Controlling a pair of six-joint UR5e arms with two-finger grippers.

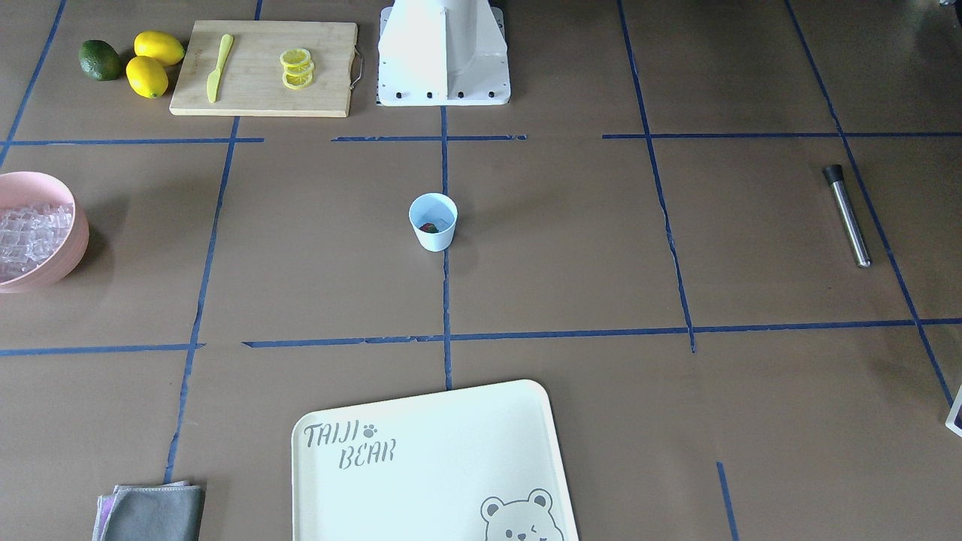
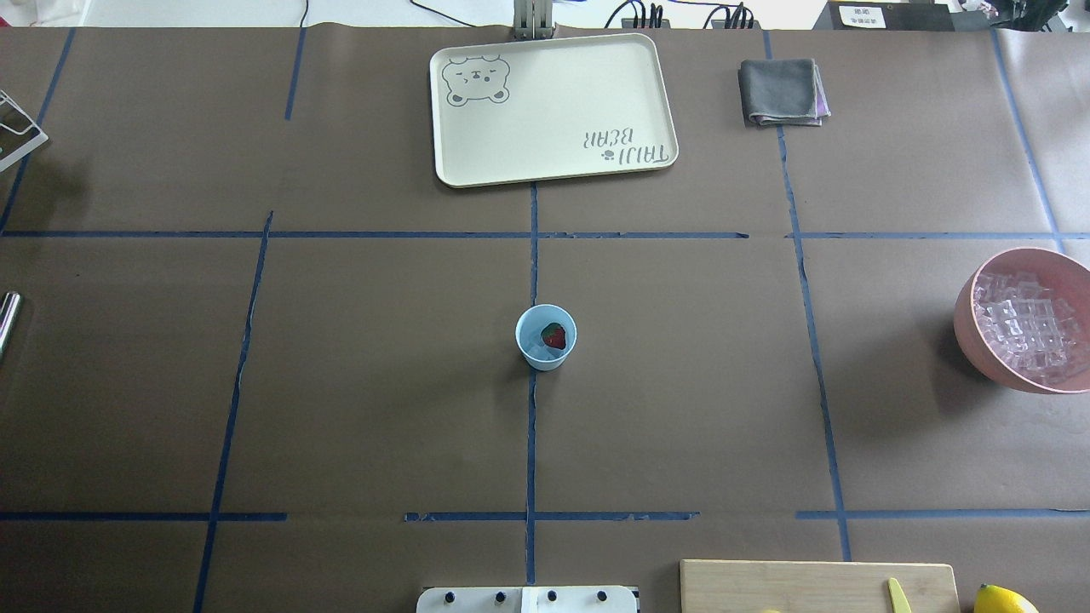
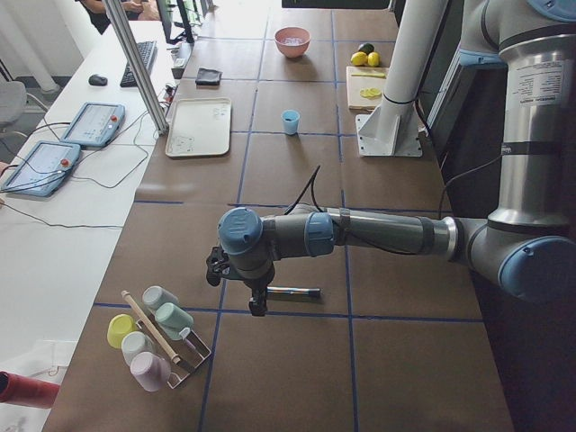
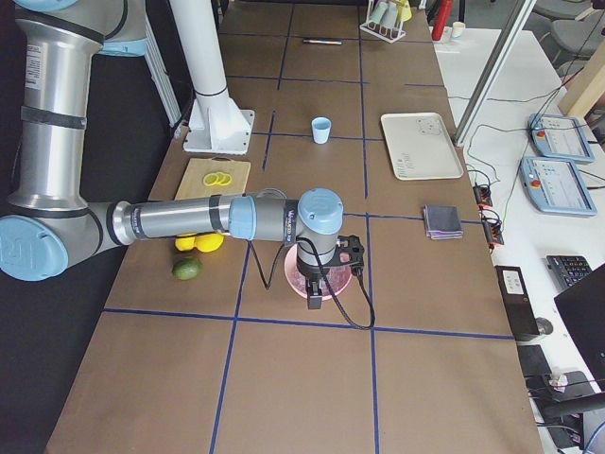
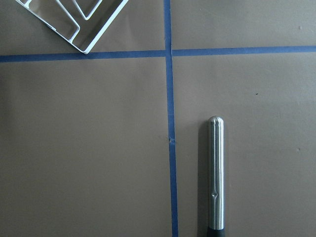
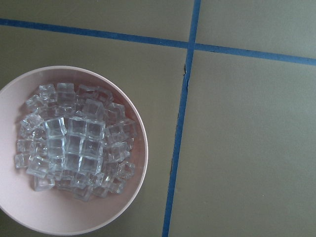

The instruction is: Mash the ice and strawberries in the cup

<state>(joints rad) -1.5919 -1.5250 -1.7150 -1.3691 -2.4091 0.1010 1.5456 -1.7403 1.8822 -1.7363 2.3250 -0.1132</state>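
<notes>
Cup (image 2: 546,337): small, pale blue, tapered, no handle. It stands upright at the table's centre, on the blue tape line. Likely light and thin-walled, so apt to tip or skid under a downward press. Best held around the wall, below the rim.

Strawberry (image 2: 554,336): one red berry, lying inside the cup. Judged soft and easily crushed.

Ice (image 6: 74,143): clear cubes heaped in the pink bowl (image 2: 971,319) at the table's right end, well apart from the cup. Whether any lies in the cup cannot be told. Judged hard, slick and prone to squirt from a pinch, so take one cube across opposite flat faces.

Muddler (image 5: 216,173): smooth steel rod with a black end, lying flat at the table's left end. Stiff, and likely to roll. Grip mid-shaft.

Left gripper (image 3: 257,304): hangs over the muddler. How far open it is cannot be told.

Right gripper (image 4: 314,295): hangs over the pink bowl. Its opening likewise cannot be told.
</notes>
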